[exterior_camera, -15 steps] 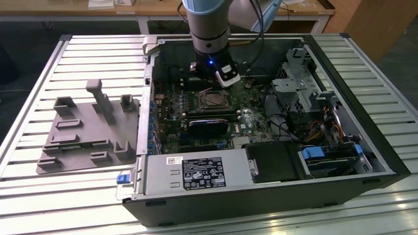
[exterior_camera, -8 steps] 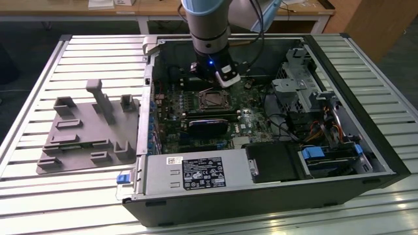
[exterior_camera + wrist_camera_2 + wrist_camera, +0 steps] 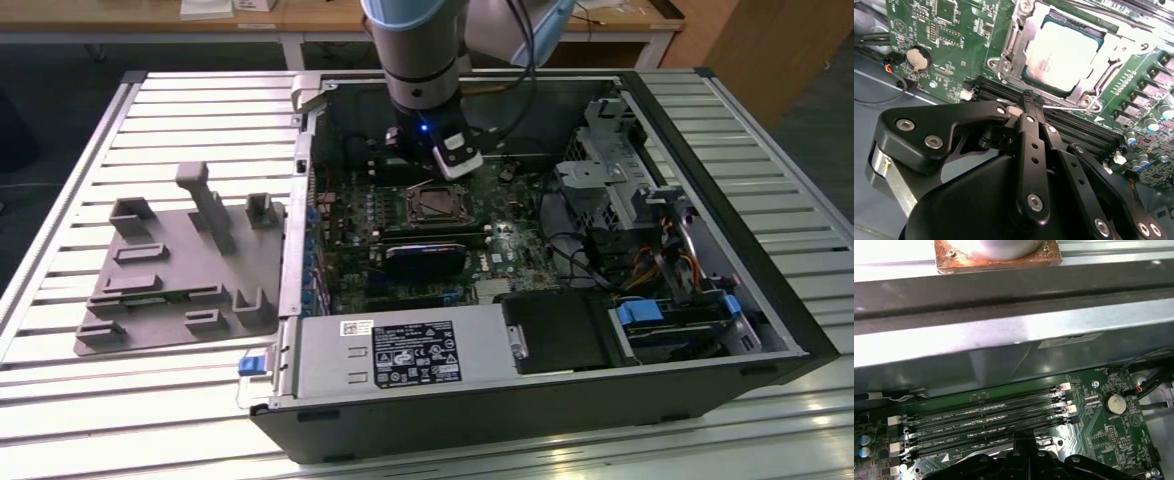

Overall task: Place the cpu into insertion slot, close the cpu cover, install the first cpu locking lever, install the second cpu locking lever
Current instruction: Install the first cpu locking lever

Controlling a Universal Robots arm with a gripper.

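**Chip seated, cover down; levers unconfirmed**

In the second wrist view the chip lies flat inside the socket on the green board. The cover appears lowered around it, so the first two steps look done. A thin silver lever runs just beside the gripper, whose fingertips are pressed together with nothing seen between them (contact with the lever cannot be told). Whether either lever is latched is not evident. Count: one chip, one socket, one cover, one lever clearly seen, four long memory slots, one coin battery.
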